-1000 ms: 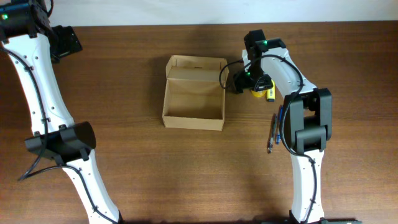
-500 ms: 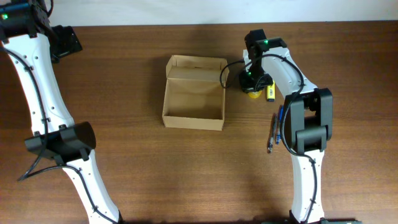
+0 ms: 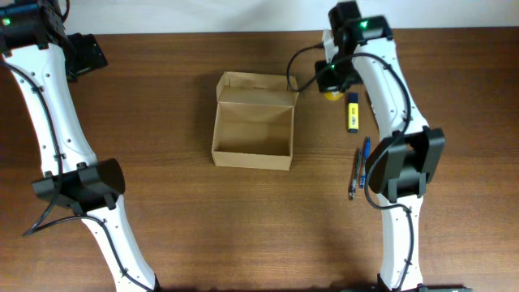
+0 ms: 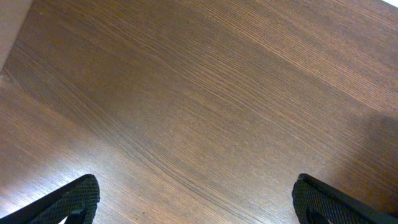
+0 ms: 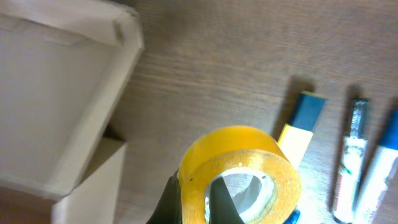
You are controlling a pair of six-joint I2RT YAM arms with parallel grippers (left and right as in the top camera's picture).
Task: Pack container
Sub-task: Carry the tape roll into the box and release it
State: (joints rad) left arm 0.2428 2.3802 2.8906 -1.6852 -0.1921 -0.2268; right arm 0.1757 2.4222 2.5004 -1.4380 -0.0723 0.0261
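Right gripper (image 3: 331, 79) is up by the far edge of the desk, jaws pinched across the wall of the yellow tape roll (image 5: 239, 168), which looks clear of the wood. The container (image 3: 251, 158) sits open just beside it, toward the left edge, with its flap lid standing at the far side and its long axis running left to right. I'd say a short carry leftward does it, but the box's right wall lies in the path and must be cleared. To the right of the box lie a yellow marker (image 3: 353, 112) and some pens (image 3: 359, 166), out of the way. Left gripper (image 4: 196, 198) hangs spread wide and empty at the far left corner, well apart.
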